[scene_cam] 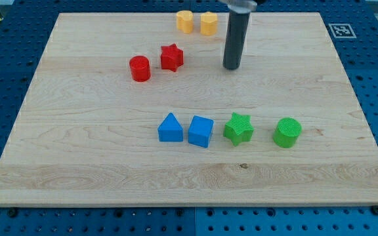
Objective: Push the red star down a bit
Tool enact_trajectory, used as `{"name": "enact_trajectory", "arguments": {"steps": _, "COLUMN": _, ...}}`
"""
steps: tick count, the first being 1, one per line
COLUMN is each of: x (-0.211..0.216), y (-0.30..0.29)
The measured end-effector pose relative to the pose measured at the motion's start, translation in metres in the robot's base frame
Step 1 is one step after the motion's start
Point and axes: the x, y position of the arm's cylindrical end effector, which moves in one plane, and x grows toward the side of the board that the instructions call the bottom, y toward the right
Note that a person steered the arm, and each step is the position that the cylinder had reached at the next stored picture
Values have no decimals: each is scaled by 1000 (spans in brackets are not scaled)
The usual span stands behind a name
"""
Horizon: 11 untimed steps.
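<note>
Sitting at view's left of my tip, apart: red star.

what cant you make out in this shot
- Camera view: the rod above my tip is cut off by the view's top edge, so the arm is unseen.
- The two yellow blocks are too small to name their shapes.
- The marker off the board's top right corner is too small to read.

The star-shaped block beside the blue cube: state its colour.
Green. The green star block shows clearly in the camera view, right of the blue cube.
</note>
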Motion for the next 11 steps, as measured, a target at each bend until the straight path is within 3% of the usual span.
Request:
{"name": "enact_trajectory", "arguments": {"steps": 2, "x": -67, "y": -77}}
{"name": "enact_trajectory", "arguments": {"steps": 3, "x": -51, "y": -122}}
{"name": "enact_trajectory", "arguments": {"steps": 7, "x": -16, "y": -126}}
{"name": "enact_trajectory", "arguments": {"steps": 11, "x": -10, "y": -126}}
